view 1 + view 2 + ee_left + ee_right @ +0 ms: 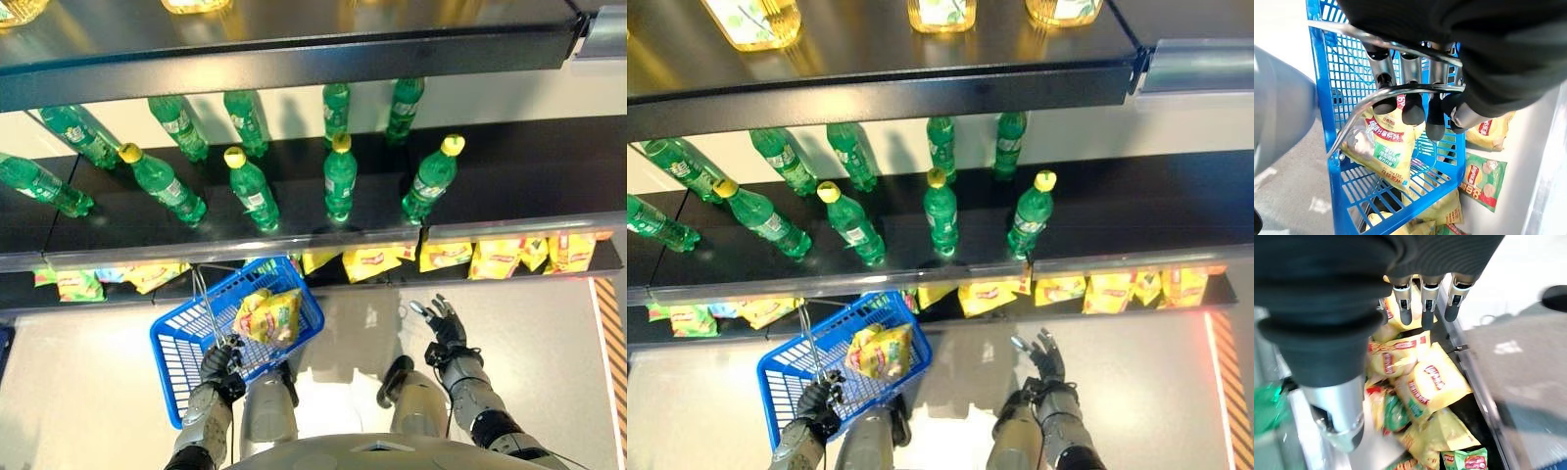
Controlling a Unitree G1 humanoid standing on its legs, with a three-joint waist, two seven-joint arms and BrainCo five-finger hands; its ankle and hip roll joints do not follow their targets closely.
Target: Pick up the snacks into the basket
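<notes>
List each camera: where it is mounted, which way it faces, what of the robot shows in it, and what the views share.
Left eye view: on the head, looking down at the bottle shelf; left hand, right hand.
Right eye view: beside it, same scene.
Left wrist view: along the left hand, curled round the basket handle.
Right wrist view: along the open right hand at the shelved snack bags.
Shared: blue basket holding a snack bag, in the eye and left wrist views.

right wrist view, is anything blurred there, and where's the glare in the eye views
Right wrist view: the right hand and the silver part near the lens are smeared, while the snack bags read clearly. Left eye view: glare streaks the shelf edge. Right eye view: a bright patch on the floor.
</notes>
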